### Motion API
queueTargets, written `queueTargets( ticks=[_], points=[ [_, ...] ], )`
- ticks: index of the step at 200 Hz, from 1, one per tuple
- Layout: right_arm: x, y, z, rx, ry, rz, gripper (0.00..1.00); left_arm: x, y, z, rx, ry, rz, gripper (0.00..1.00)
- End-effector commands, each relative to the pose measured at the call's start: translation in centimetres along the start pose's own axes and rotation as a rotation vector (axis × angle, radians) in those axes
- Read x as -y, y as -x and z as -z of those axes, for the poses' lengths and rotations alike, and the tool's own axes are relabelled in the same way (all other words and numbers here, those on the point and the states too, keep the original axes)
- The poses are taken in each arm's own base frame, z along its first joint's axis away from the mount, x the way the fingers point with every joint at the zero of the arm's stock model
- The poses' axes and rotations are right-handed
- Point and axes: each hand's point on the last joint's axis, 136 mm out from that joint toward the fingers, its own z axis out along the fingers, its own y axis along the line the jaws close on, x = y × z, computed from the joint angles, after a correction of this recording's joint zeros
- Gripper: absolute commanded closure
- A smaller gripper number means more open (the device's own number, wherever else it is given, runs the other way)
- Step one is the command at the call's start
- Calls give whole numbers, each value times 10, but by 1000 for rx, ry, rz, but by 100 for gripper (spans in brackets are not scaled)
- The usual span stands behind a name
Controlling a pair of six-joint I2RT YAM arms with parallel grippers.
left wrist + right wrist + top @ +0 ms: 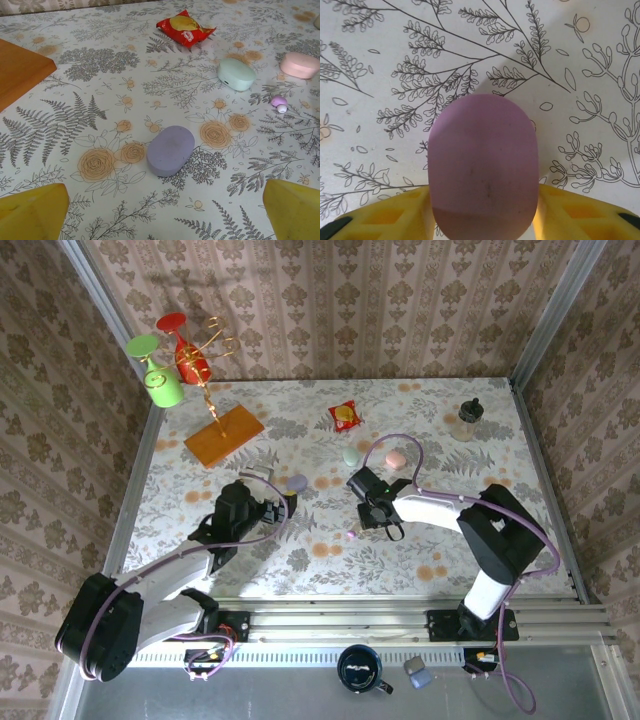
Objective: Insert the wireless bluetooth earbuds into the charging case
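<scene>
1. We worked on a table (400, 565) under a floral cloth, boxed in by patterned walls on the left, far and right sides.
2. The right gripper (482, 200) had its yellow fingers (400, 215) flanking a mauve case (482, 160) closely on both sides. We could not tell whether they had clamped it. We judged the case was being taken up so it could be steadied for loading.
3. The left gripper (162, 212) hung with its jaws spread wide and nothing between them, aimed at a lavender case (170, 150) lying just ahead.
4. One purple earbud (278, 102) lay loose on the cloth, right of the lavender case and nearer than a mint case (236, 73) and a pink case (300, 65).
5. A wooden board (20, 70) at far left and a snack packet (185, 27) at far centre lay well apart from the cases. We judged the middle open enough for both arms, though the walls would limit wide swings.
</scene>
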Motion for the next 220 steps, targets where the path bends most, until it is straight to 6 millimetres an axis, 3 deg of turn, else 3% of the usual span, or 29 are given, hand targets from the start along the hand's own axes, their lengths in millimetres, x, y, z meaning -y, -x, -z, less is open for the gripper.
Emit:
queueTargets(
  ticks=[1,42,73,122,162,182,220],
  points=[
    [-5,10,0,13,20,19,52,8,8,-2,7,-34,-14,0],
    [-7,12,0,19,52,48,59,21,12,-2,10,-81,-85,0],
    [-14,18,13,61,118,135,60,31,17,1,10,-137,-116,0],
    [-33,25,54,156,299,358,62,51,33,12,1,-270,-188,0],
    [-42,30,96,194,453,471,66,95,40,37,54,-557,-217,0],
    [-45,31,114,208,493,515,66,107,46,46,72,-640,-202,0],
    [-50,23,132,173,552,590,67,126,52,60,102,-779,-210,0]
  ],
)
